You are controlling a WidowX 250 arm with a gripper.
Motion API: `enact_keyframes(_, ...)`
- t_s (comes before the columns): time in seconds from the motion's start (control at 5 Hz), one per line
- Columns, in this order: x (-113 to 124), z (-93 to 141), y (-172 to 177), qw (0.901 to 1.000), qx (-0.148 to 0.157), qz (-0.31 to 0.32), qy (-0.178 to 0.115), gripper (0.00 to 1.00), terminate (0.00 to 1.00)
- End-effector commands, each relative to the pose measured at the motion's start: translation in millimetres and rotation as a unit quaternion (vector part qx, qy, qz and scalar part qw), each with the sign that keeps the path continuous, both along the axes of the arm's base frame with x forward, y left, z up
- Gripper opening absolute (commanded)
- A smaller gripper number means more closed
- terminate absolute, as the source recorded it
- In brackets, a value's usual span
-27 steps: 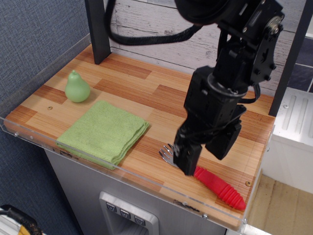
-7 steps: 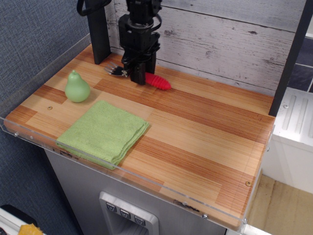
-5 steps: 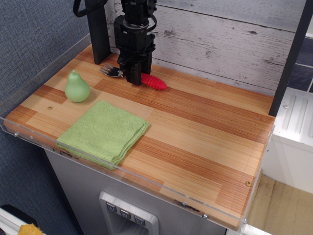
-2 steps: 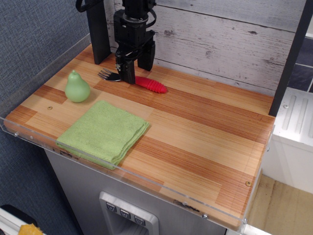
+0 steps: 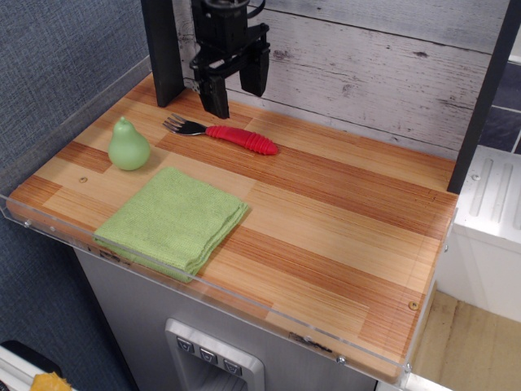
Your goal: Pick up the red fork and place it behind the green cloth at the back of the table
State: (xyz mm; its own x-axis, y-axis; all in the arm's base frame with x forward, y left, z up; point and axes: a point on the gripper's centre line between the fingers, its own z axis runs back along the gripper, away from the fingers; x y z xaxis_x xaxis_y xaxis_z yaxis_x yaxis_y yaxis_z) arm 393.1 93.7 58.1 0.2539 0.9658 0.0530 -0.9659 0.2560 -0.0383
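The gripper hangs above the rear left portion of the desk, jaws spread apart and holding nothing. The red fork lies flat on the desk surface just below and in front of the jaws, clear of them, tines pointing left and the ribbed handle extending right. The green cloth lies folded near the front left edge, with the fork positioned behind it toward the back wall. A pale green pear toy stands upright left of the fork, behind the cloth
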Motion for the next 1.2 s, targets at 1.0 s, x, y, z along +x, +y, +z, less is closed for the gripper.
enact_keyframes(1.0,-147,69,40,0.8032,0.106,-0.582,0.067,1.0,0.0)
